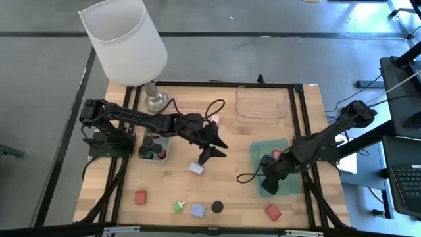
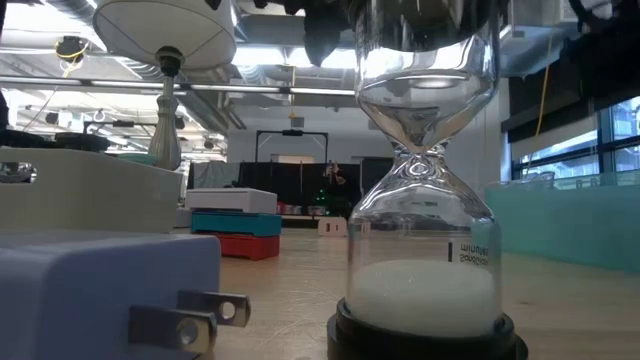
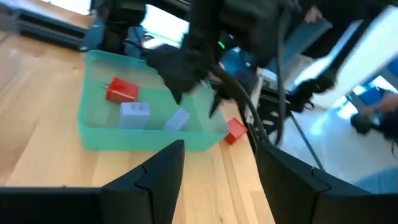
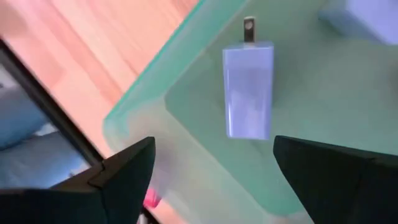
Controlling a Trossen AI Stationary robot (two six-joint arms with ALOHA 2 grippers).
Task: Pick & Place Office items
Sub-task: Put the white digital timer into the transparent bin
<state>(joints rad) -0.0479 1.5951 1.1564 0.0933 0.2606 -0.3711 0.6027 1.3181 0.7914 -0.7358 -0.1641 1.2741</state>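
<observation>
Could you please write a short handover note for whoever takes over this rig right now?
Right gripper: open over the green tray, a lilac-blue charger block lying free below it.
Left gripper: open, empty, above mid-table near a lilac-blue block.
Done: the green tray also holds a red block and another lilac-blue one.
Left on the table: two red blocks, sand timer, green bit, another lilac-blue block.

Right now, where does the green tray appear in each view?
High view: green tray right of centre.
Low view: pale wall at the right edge.
Left wrist view: centre-left.
Right wrist view: fills most of it.
Shared landmark: red block inside the tray, high and left wrist views.
</observation>
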